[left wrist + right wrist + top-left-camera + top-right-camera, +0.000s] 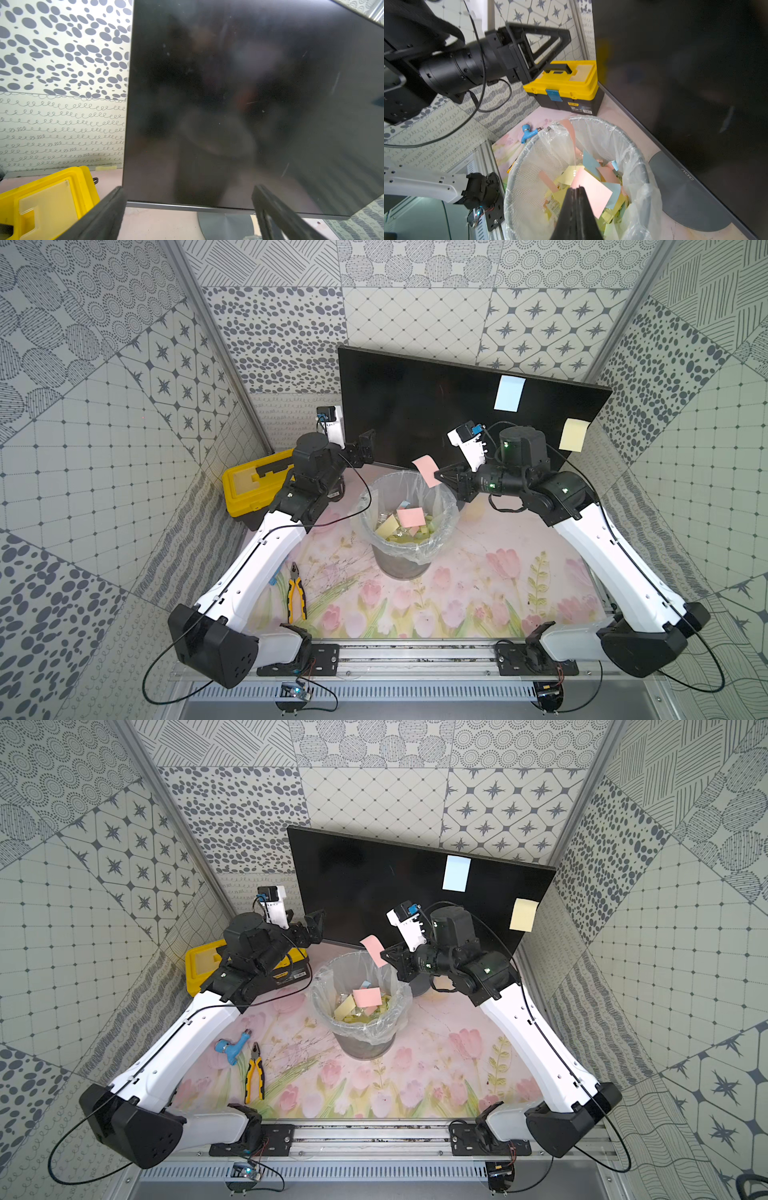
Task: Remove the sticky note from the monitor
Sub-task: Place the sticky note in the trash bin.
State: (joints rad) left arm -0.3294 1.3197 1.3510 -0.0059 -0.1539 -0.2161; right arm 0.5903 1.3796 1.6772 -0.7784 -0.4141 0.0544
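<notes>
AOC, on the monitor (685, 83) bezel

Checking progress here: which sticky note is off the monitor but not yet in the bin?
The pink note, pinched in the right gripper above the bin. The blue note and the yellow note stick to the monitor.

left gripper (362, 449) spread wide, right gripper (437, 478) closed

Both top views look down from overhead; wrist cameras sit close (both catch the monitor (228, 104)).
</notes>
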